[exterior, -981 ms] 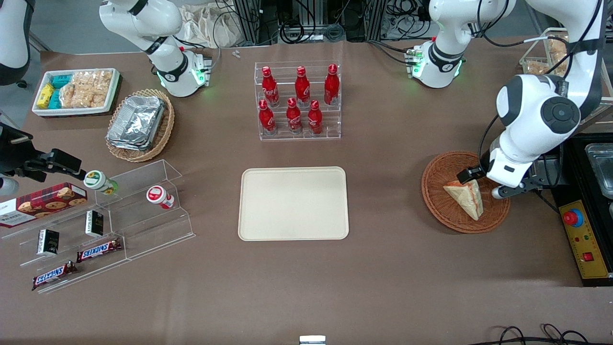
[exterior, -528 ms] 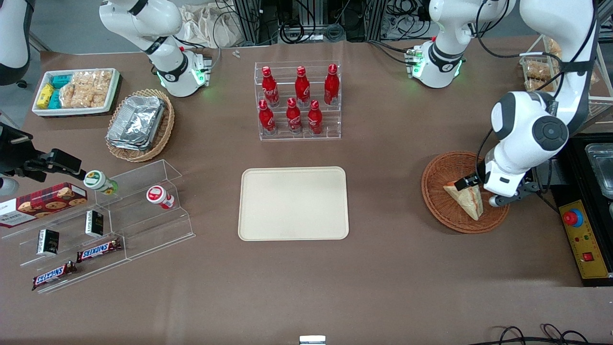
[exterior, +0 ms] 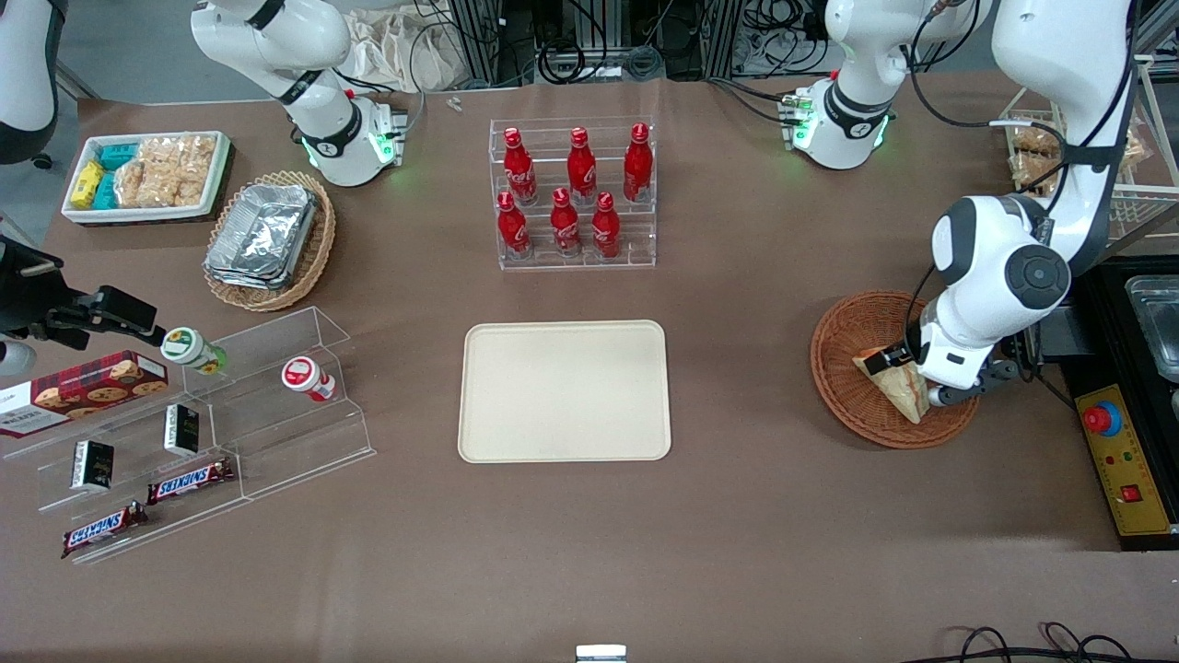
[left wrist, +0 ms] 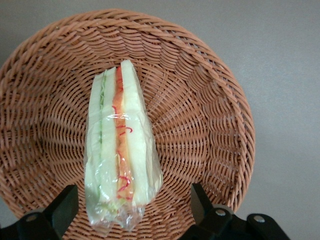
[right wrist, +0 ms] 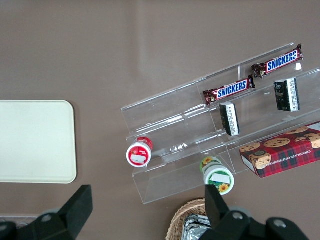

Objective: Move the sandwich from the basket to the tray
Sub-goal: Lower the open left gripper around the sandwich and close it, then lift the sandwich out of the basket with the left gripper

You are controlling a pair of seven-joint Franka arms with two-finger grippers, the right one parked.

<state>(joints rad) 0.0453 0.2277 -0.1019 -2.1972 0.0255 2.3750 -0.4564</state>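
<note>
The sandwich (left wrist: 121,150) lies in the basket (left wrist: 210,120) at the working arm's end of the counter (exterior: 755,516), standing on its long edge below the spread fingers (left wrist: 62,207) of the end effector (left wrist: 132,212), neither finger touching its wrap. The tray (exterior: 564,390) sits bare mid-counter, nearer the front camera than a rack of red bottles (exterior: 571,195). The left arm bends steeply down over the basket.

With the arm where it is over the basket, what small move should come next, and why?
Probably lower a little and close. The pincer is open, its fingers still above the wrapped sandwich, which lies in the basket. Nothing is gripped yet, and the tray holds nothing.
</note>
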